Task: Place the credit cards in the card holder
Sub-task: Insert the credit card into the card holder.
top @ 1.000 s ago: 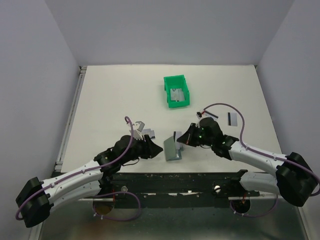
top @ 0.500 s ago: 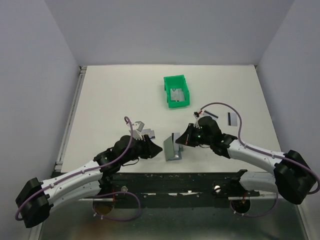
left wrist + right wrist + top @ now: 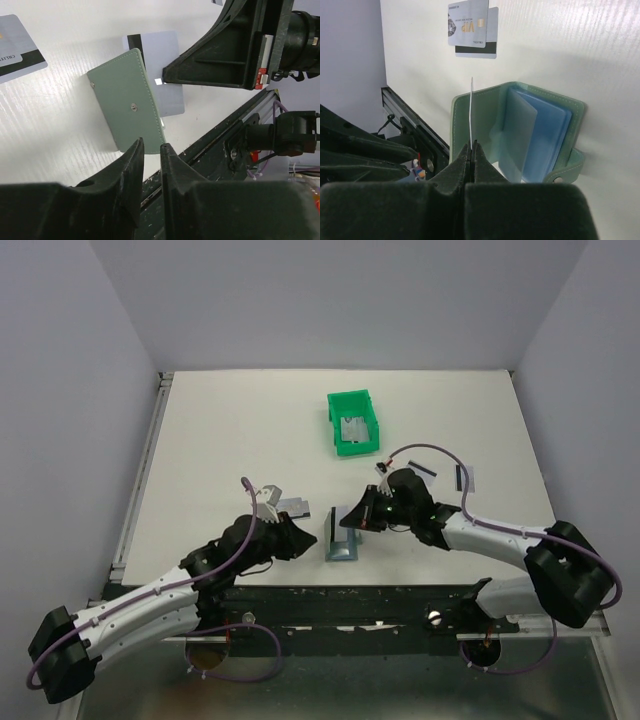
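Note:
The card holder [image 3: 520, 130] stands open on edge near the table's front, grey-green outside with blue pockets [image 3: 547, 140] inside. My right gripper [image 3: 471, 145] is shut on a credit card [image 3: 471, 107], seen edge-on against the holder's left flap. In the left wrist view that card [image 3: 167, 55] rises behind the holder's cover [image 3: 127, 100]. My left gripper [image 3: 151, 146] sits just at the cover's lower edge, its jaws a narrow gap apart with nothing between them. Two more credit cards [image 3: 291, 505] lie overlapping to the holder's left.
A bright green bin [image 3: 354, 423] with cards in it stands further back. Another card [image 3: 465, 478] lies at the right, under the right arm's cable. The black front rail [image 3: 350, 595] runs just in front of the holder.
My right gripper has carried its card leftward up to the holder. The left gripper's jaws have narrowed and the left arm has drawn back a little.

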`<state>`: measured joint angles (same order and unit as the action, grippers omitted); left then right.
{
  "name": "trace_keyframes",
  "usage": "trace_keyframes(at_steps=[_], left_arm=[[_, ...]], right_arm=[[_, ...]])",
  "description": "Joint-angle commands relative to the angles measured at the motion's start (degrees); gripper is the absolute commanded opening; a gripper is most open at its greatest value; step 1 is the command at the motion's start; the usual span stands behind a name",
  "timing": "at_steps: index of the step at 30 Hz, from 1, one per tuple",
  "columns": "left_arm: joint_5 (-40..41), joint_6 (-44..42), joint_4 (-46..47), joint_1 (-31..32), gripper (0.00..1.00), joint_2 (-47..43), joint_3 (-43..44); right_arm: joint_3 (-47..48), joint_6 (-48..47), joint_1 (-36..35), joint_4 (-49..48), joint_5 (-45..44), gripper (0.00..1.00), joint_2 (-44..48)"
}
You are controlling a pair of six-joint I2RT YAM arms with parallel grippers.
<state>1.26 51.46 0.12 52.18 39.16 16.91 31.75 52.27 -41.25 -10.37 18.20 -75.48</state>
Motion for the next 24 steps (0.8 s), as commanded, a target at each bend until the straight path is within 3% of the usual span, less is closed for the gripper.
trace_keyframes(at_steps=[1,9,24], left_arm=[[2.4,-0.7,-4.2,-0.3,0.25,-3.3,-0.1],[3.7,-2.0,-8.0,-0.3,0.01,-8.4,1.0],[-5.3,-7.1,2.3,-0.3,0.0,7.9,6.9]], right_arm=[[2.9,0.9,-1.0,-3.1,2.1,0.01,-2.8],[6.6,1.1,-2.8,-3.3,2.1,0.0,-7.8],[9.0,1.3,-3.2,-4.0,2.4,0.0,-12.0]])
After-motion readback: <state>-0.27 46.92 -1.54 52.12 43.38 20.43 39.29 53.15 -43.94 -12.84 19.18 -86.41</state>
